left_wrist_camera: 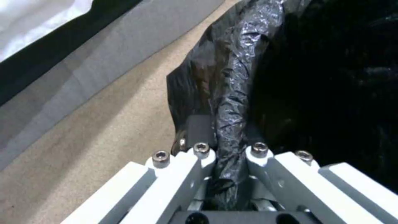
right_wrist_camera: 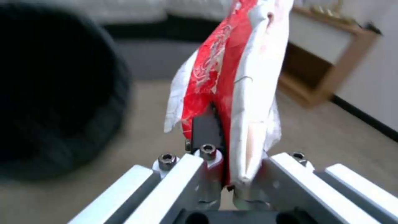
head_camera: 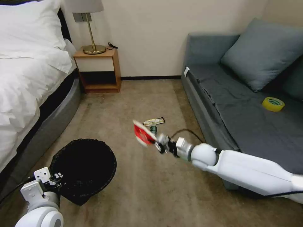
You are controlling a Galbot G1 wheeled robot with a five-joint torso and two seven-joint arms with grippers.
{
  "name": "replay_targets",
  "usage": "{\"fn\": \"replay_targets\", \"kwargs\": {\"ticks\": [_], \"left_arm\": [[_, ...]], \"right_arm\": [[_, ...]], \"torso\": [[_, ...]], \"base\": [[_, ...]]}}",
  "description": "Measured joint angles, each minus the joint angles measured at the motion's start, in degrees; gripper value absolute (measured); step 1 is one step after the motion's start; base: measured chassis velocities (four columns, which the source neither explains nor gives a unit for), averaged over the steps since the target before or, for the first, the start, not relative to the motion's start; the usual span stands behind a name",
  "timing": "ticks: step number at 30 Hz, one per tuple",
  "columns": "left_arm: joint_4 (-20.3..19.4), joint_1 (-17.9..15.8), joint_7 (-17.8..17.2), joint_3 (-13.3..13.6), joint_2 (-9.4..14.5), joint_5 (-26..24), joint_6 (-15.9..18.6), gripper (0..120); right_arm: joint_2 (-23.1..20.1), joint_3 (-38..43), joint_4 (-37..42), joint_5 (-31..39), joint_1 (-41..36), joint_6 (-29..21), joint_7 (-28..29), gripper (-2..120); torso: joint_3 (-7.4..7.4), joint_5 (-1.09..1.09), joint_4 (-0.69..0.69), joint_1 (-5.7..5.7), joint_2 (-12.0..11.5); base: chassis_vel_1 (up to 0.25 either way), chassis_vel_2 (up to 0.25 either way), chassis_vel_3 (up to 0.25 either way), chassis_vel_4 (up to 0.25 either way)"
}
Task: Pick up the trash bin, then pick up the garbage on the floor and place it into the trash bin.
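Note:
The trash bin (head_camera: 83, 168), round with a crinkled black liner, hangs tilted at the lower left, its mouth facing up and right. My left gripper (head_camera: 58, 179) is shut on its near rim; the left wrist view shows the liner (left_wrist_camera: 232, 102) pinched between the fingers (left_wrist_camera: 199, 130). My right gripper (head_camera: 157, 143) is shut on a red-and-white crushed carton (head_camera: 142, 134), held above the carpet right of the bin; the right wrist view shows the carton (right_wrist_camera: 232, 77) standing up from the fingers, with the bin (right_wrist_camera: 54, 93) dark beyond. A gold-and-black wrapper (head_camera: 154, 121) and a small green bottle (head_camera: 153, 128) lie on the floor.
A white bed (head_camera: 28, 88) runs along the left. A wooden nightstand (head_camera: 98, 71) with a brass lamp stands at the back wall. A grey sofa (head_camera: 249, 107) on the right holds a yellow tape roll (head_camera: 273, 104). Open carpet lies between them.

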Motion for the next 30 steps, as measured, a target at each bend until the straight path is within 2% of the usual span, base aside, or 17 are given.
{"fn": "replay_targets", "kwargs": {"ticks": [2, 4, 6, 8, 10, 12, 14, 15, 16, 19, 22, 24, 26, 27, 30], "left_arm": [[-0.07, -0.09, 0.0, 0.14, -0.11, 0.16, 0.0, 3], [-0.12, -0.29, 0.12, 0.61, -0.64, 0.87, 0.07, 3], [-0.13, -0.3, 0.11, 0.68, -0.77, 1.04, 0.08, 3], [-0.27, -0.28, 0.11, 0.78, -1.13, 1.57, 0.12, 3], [-0.34, -0.26, 0.1, 0.77, -1.16, 1.66, 0.12, 3], [-0.77, -0.2, 0.15, 0.74, -1.3, 1.78, 0.17, 3], [-0.88, -0.19, 0.15, 0.72, -1.34, 1.78, 0.19, 3], [-1.18, -0.17, 0.16, 0.68, -1.46, 1.79, 0.21, 3], [-1.18, -0.17, 0.16, 0.68, -1.46, 1.79, 0.21, 3], [-1.27, -0.15, 0.18, 0.67, -1.64, 1.79, 0.23, 3], [-1.22, -0.17, 0.2, 0.61, -1.59, 1.78, 0.23, 3], [-1.16, -0.18, 0.2, 0.53, -1.39, 1.72, 0.23, 3], [-1.15, -0.2, 0.21, 0.53, -1.34, 1.68, 0.23, 3], [-1.08, -0.33, 0.24, 0.53, -1.25, 1.58, 0.23, 3], [-0.97, -0.46, 0.27, 0.56, -1.21, 1.54, 0.23, 3]], "right_arm": [[0.57, -0.1, 1.83, 0.73, -0.17, -0.53, 1.01, 0], [3.5, -3.23, 6.53, 2.83, 0.27, -2.46, 5.28, 0], [4.38, -4.4, 7.13, 3.3, 0.62, -2.88, 6.25, 0], [8.79, -9.71, 7.58, 4.49, 2.53, -4.07, 9.3, 0], [9.82, -10.75, 7.08, 4.62, 3.02, -4.2, 9.77, 0], [13.99, -14.79, 3.35, 4.66, 4.78, -4.42, 10.89, 0], [14.97, -15.56, 2.22, 4.49, 5.18, -4.42, 10.99, 0], [18.14, -17.61, -1.18, 3.75, 6.03, -4.37, 11.53, 0], [18.14, -17.61, -1.18, 3.75, 6.03, -4.37, 11.53, 0], [23.03, -19.68, -5.29, 3.11, 6.12, -4.32, 12.75, 0], [25.41, -20.46, -6.74, 2.58, 5.65, -4.45, 14.41, 0], [26.1, -20.48, -6.69, 2.49, 5.28, -5.17, 15.63, 7], [26.11, -20.47, -6.47, 2.53, 5.21, -5.35, 16.11, 9], [25.97, -20.41, -5.61, 2.61, 5.16, -5.69, 16.83, 17], [25.48, -20.24, -5.0, 2.65, 5.16, -5.97, 17.08, 24]], "torso": [[0.0, 0.0, 0.0, 0.0, 0.0], [0.0, -0.01, 0.0, 0.0, 0.0], [0.0, -0.02, -0.01, 0.0, 0.0], [0.0, -0.02, 0.01, 0.0, 0.0], [0.0, -0.02, 0.02, 0.0, 0.0], [0.01, -0.02, 0.02, 0.0, 0.0], [0.01, -0.02, 0.01, 0.0, 0.0], [0.01, -0.02, 0.01, 0.0, -0.01], [0.01, -0.02, 0.01, 0.0, -0.01], [0.01, -0.03, 0.02, 0.0, -0.01], [0.01, -0.02, 0.02, 0.0, -0.01], [0.01, -0.02, 0.02, 0.0, -0.01], [0.01, -0.02, 0.01, 0.0, -0.01], [0.01, -0.02, 0.01, 0.0, -0.01], [0.01, -0.01, 0.01, 0.0, -0.01]], "base": [[0.0, 0.0, 0.0, 0.0], [0.0, 0.0, 0.0, 0.0], [0.0, 0.0, 0.0, 0.0], [0.0, 0.0, 0.0, 0.0], [0.0, 0.0, 0.0, 0.0], [0.0, 0.0, 0.0, 0.0], [0.0, 0.0, 0.0, 0.0], [0.0, 0.0, 0.0, 0.0], [0.0, 0.0, 0.0, 0.0], [0.0, 0.0, 0.0, 0.0], [0.0, 0.0, 0.0, 0.0], [0.0, 0.0, 0.0, 0.0], [0.0, 0.0, 0.0, 0.0], [0.0, 0.0, 0.0, 0.0], [0.0, 0.0, 0.0, 0.0]]}}
